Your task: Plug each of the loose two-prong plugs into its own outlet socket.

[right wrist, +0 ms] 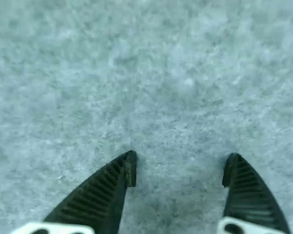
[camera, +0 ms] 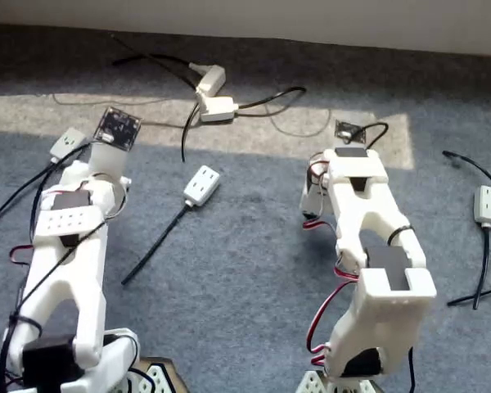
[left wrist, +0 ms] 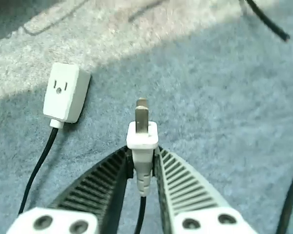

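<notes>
The left hand (left wrist: 143,157) is clenched on a white two-prong plug (left wrist: 142,139), with the prongs pointing away from the wrist, above the grey carpet (left wrist: 224,122). A white outlet socket (left wrist: 66,92) lies near the plug, not touching it. The right hand (right wrist: 180,169) is released, its jaws spread over the carpet.

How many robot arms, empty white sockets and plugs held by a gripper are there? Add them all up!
Robot arms: 2
Empty white sockets: 3
Plugs held by the left gripper: 1
Total: 6
</notes>
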Robot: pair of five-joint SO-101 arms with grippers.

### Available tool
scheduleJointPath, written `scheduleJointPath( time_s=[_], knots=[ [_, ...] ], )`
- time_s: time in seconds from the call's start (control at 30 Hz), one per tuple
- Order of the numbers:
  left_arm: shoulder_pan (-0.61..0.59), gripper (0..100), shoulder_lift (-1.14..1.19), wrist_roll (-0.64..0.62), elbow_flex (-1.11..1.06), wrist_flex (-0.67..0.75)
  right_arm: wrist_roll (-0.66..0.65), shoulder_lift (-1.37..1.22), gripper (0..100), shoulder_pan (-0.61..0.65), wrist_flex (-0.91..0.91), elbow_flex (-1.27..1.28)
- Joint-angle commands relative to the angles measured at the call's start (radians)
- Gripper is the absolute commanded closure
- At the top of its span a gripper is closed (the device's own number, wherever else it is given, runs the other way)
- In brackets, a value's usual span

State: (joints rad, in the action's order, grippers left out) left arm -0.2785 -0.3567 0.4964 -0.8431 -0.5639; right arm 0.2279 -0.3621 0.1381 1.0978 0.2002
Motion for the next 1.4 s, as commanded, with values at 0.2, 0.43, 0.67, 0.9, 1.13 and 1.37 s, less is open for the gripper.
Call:
scheduleJointPath(
  time_s=[0.2,0.43,0.67,0.9,1.13,1.37],
  knots=[
    [0.383,99,-0.696,-0.46,-0.14,0.008,-0.006,-0.085,71.7,-0.001,-0.001,-0.148],
    [0.68,99,-1.196,-0.598,-0.443,0.158,-0.003,-0.085,71.7,-0.033,0.194,-0.312],
    [0.757,99,-1.484,-0.644,-0.654,0.198,-0.003,-0.085,71.7,-0.077,0.318,-0.458],
    [0.757,99,-1.451,-0.64,-0.76,0.275,-0.003,-0.085,71.7,-0.07,0.507,-0.734],
    [0.765,99,-1.44,-0.64,-0.852,0.423,-0.009,-0.087,81.3,-0.005,0.664,-1.043],
    [0.845,99,-1.438,-0.64,-0.852,0.404,-0.009,-0.077,98.8,0.108,0.667,-1.176]
  ],
)
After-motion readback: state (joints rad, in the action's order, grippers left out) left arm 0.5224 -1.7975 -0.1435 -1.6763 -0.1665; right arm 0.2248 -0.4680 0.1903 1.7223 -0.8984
